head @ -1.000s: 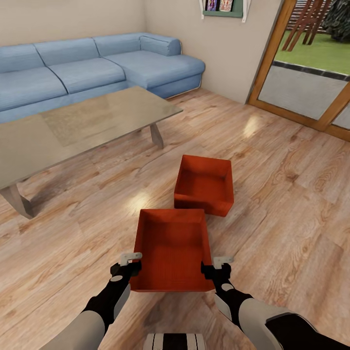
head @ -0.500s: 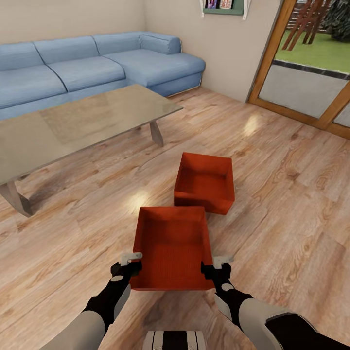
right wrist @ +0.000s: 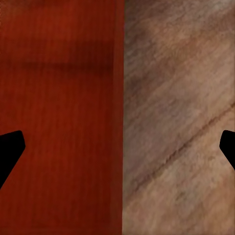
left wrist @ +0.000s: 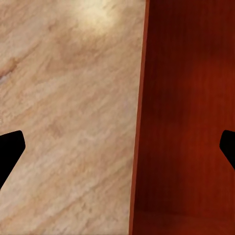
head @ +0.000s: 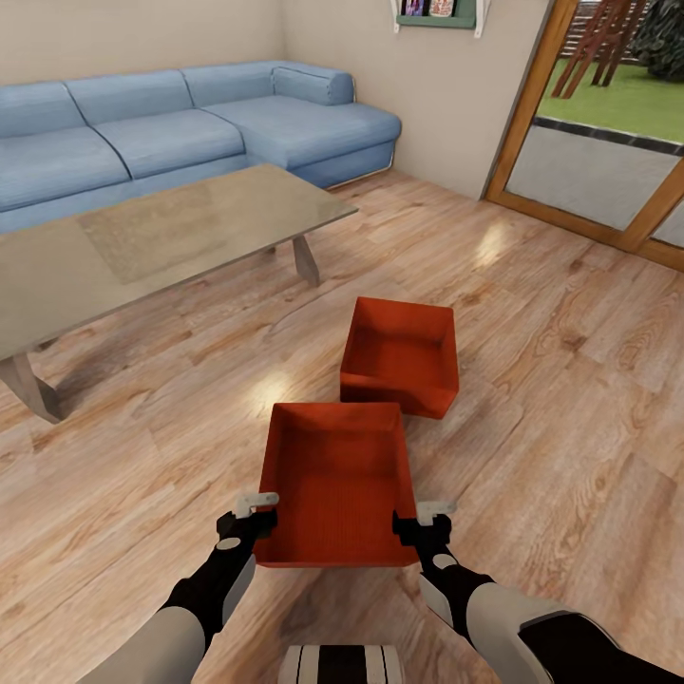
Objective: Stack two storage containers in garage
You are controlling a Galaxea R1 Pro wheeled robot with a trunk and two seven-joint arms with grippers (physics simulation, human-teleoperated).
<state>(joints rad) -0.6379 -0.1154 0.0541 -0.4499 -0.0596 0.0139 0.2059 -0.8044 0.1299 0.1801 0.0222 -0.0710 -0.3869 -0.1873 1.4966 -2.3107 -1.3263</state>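
Both grippers straddle the near storage container's [head: 337, 484] side walls, left gripper [head: 249, 518] and right gripper [head: 425, 521] spread wide; far container [head: 399, 356] sits on living-room floor [head: 570, 427]. No writing legible.

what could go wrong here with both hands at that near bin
1. Each hand, left hand and right hand, straddles a thin side wall of the near container with jaws wide apart in the wrist views; lifting before they close would likely let it slip or tilt.
2. The far container sits just beyond its far edge, so pushing forward could knock it.
3. The coffee table is close on the left when turning.
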